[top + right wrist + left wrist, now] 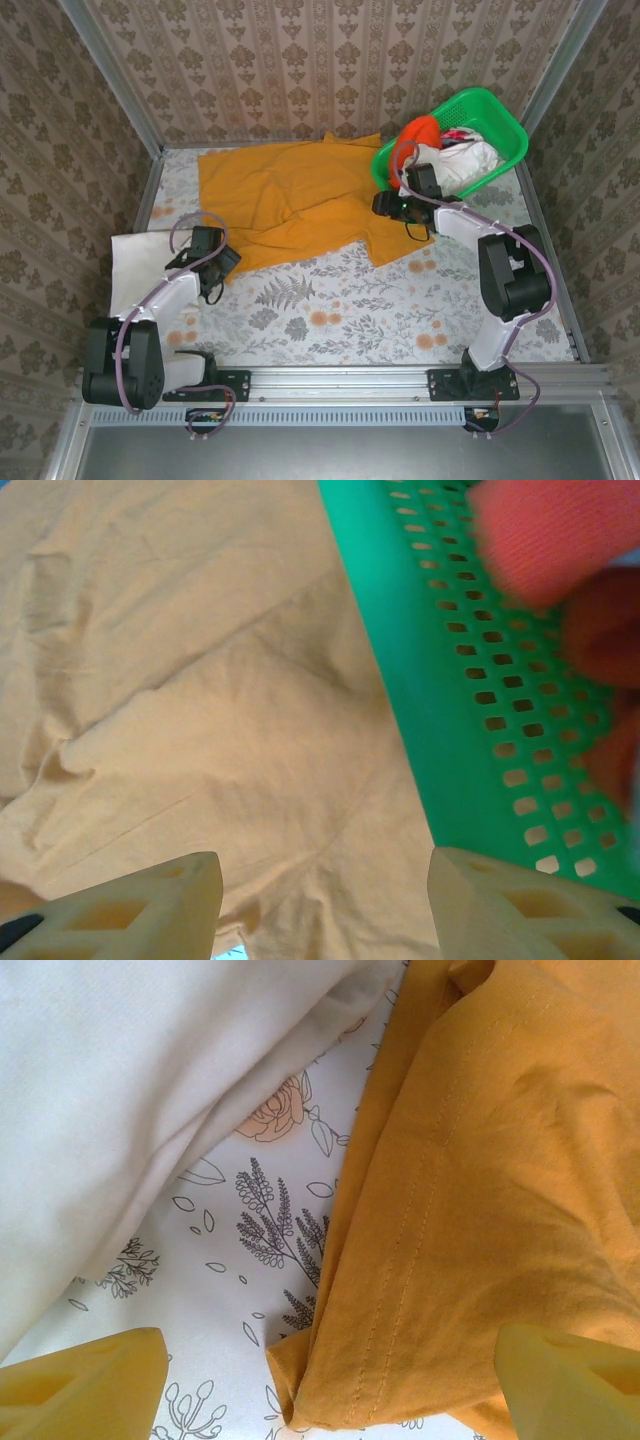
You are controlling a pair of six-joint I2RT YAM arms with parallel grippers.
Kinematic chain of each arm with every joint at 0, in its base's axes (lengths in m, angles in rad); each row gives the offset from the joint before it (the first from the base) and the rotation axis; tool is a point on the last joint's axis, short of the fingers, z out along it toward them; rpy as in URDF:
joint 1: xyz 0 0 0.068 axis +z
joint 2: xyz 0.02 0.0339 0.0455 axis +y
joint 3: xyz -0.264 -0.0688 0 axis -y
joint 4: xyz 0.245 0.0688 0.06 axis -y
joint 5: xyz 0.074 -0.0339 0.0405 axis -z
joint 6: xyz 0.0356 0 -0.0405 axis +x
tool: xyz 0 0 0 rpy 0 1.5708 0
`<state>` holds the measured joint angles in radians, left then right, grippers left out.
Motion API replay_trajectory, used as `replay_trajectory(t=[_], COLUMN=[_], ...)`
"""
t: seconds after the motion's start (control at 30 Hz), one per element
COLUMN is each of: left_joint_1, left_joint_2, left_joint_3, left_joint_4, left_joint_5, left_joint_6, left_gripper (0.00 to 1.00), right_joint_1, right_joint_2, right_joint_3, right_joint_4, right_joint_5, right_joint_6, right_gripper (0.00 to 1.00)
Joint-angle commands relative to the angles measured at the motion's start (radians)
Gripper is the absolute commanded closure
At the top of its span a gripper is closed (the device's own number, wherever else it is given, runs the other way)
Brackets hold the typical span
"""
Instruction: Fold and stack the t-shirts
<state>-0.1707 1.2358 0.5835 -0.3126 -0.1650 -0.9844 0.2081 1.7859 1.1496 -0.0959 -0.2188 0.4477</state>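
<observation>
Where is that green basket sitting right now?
In the top view, the green basket sits at the far right corner of the table, beside the orange t-shirt, just beyond the right gripper.

This is a robot test cell dressed up to look homely, not a lived-in room. Panels papered in brown damask wallpaper (300,70) close in the upper part of the top view, held by bare aluminium posts (112,80). The table (330,300) wears a floral cloth. Along the bottom, a metal rail (340,378) carries the left arm (160,295) and right arm (510,270). The orange t-shirt (290,200) and the green basket (505,120) at upper right supply the laundry setting.
</observation>
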Motion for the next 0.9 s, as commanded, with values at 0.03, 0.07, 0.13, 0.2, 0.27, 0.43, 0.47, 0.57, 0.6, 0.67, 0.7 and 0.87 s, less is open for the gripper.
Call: replay_trajectory(t=[0.03,0.07,0.13,0.2,0.27,0.43,0.47,0.57,0.6,0.67,0.7,0.87], left_joint_1=[-0.003,-0.004,-0.004,-0.004,-0.004,-0.003,-0.004,-0.003,-0.003,-0.003,-0.004,-0.004], left_joint_2=[0.002,0.001,0.001,0.004,0.007,0.008,0.008,0.010,0.011,0.014,0.017,0.023], left_joint_3=[0.010,0.006,0.000,-0.002,0.001,0.013,0.012,0.016,0.016,0.016,0.018,0.029], left_joint_4=[-0.001,0.000,0.008,0.011,0.009,0.005,0.007,0.009,0.012,0.014,0.017,0.013], left_joint_5=[-0.020,-0.020,-0.021,-0.020,-0.021,-0.023,-0.025,-0.025,-0.023,-0.022,-0.020,-0.017], left_joint_6=[0.006,0.004,0.001,0.001,0.005,0.013,0.013,0.015,0.015,0.017,0.018,0.032], left_gripper=[0.14,0.14,0.14,0.14,0.14,0.14,0.14,0.14,0.14,0.14,0.14,0.14], right_joint_1=[-0.073,-0.082,-0.104,-0.121,-0.133,-0.138,-0.138,-0.136,-0.136,-0.136,-0.135,-0.133], right_joint_2=[0.021,0.032,0.062,0.093,0.122,0.149,0.152,0.166,0.170,0.200,0.216,0.261], right_joint_3=[0.047,0.063,0.094,0.124,0.155,0.236,0.253,0.316,0.334,0.380,0.400,0.461], right_joint_4=[-0.161,-0.169,-0.175,-0.181,-0.179,-0.206,-0.229,-0.331,-0.356,-0.409,-0.427,-0.444], right_joint_5=[0.034,0.033,0.023,0.003,-0.016,-0.038,-0.023,0.086,0.119,0.170,0.190,0.214], right_joint_6=[-0.024,-0.032,-0.045,-0.049,-0.051,-0.123,-0.167,-0.281,-0.311,-0.389,-0.412,-0.471], right_gripper=[0.39,0.37,0.37,0.36,0.35,0.31,0.30,0.28,0.28,0.29,0.29,0.35])
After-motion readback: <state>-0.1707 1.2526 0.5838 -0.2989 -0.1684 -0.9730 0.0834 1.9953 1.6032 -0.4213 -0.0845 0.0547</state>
